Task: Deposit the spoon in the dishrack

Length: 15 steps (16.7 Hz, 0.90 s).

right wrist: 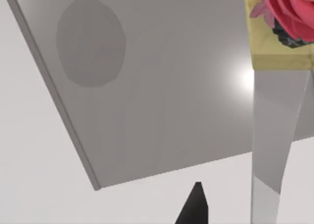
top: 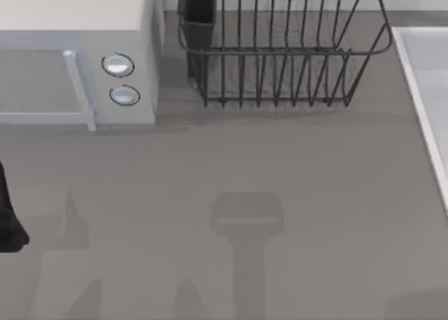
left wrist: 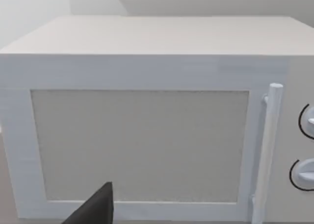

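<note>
Dishrack (top: 280,54): set at the table's (top: 280,194) far edge, right of the white box (top: 77,54); its dark utensil cup (top: 199,15) is placed at the corner nearest that box
Left arm (top: 10,215): seen at the table's left edge
Left gripper: a dark fingertip (left wrist: 95,207) is seen facing the box's door (left wrist: 140,145); spread or pressed together cannot be told
Right gripper: a dark fingertip (right wrist: 194,207) is seen over the table's edge; state cannot be told

The grey table (top: 231,194) is seen with the dark wire dishrack (top: 280,54) stood at its far side, the white box with two round knobs (top: 77,54) beside it, and perhaps a pale tray (top: 430,89) at the right edge.
</note>
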Tool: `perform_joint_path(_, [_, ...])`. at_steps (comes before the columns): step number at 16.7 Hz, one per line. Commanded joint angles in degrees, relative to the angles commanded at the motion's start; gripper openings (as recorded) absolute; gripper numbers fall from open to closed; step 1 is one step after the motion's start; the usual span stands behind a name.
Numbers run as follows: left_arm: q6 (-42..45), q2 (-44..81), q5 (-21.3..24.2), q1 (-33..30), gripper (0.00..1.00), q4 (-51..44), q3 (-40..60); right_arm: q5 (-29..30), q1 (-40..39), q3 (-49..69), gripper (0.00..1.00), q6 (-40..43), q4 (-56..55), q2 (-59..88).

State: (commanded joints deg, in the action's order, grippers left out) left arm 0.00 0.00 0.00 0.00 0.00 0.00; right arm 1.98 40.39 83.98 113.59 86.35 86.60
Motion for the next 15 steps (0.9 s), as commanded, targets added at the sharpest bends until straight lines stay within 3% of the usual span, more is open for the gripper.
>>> perform_joint_path(3, [0.0, 0.0, 0.0, 0.0, 1.00, 0.0, 0.0, 3.3, -4.8, 0.6, 0.00, -5.1, -4.3, 0.0])
perform_joint_path(6, [0.0, 0.0, 0.0, 0.0, 1.00, 0.0, 0.0, 9.0, -14.1, 1.3, 0.00, -15.6, -12.1, 0.2])
perform_joint_path(15, [0.0, 0.0, 0.0, 0.0, 1.00, 0.0, 0.0, 33.0, -57.7, -0.2, 0.00, -68.1, -46.8, 0.5])
